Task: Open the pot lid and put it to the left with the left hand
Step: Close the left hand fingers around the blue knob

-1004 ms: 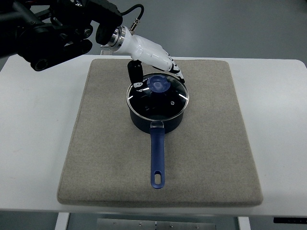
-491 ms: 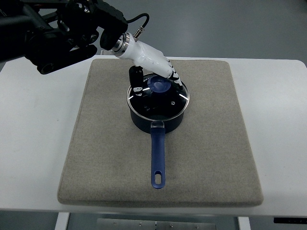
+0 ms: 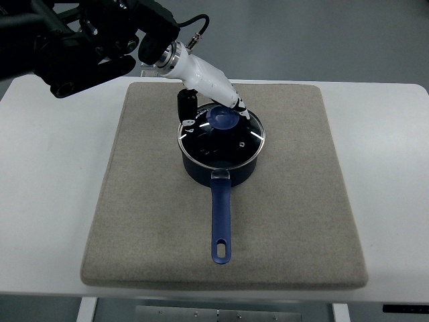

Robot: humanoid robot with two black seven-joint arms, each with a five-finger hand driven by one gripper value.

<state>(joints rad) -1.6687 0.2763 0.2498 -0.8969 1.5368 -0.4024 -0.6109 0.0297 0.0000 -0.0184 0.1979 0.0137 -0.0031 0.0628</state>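
A dark blue saucepan (image 3: 221, 168) stands in the middle of the grey mat (image 3: 288, 201), its long blue handle (image 3: 220, 221) pointing toward the near edge. The glass lid (image 3: 231, 142) with its blue knob (image 3: 222, 121) sits flat on the pot. My left hand (image 3: 216, 114), white with black fingertips, reaches in from the upper left and hovers at the knob. Its thumb (image 3: 187, 107) is left of the knob and its fingers (image 3: 241, 107) lie behind it, spread around the knob without closing on it. The right arm is out of view.
The mat lies on a white table (image 3: 53, 188). The black left arm (image 3: 87, 40) crosses the table's far left corner. Bare mat lies left of the pot (image 3: 141, 174) and to its right.
My left hand has barely moved over the lid, its fingers still open around the knob. The lid and pot have not moved.
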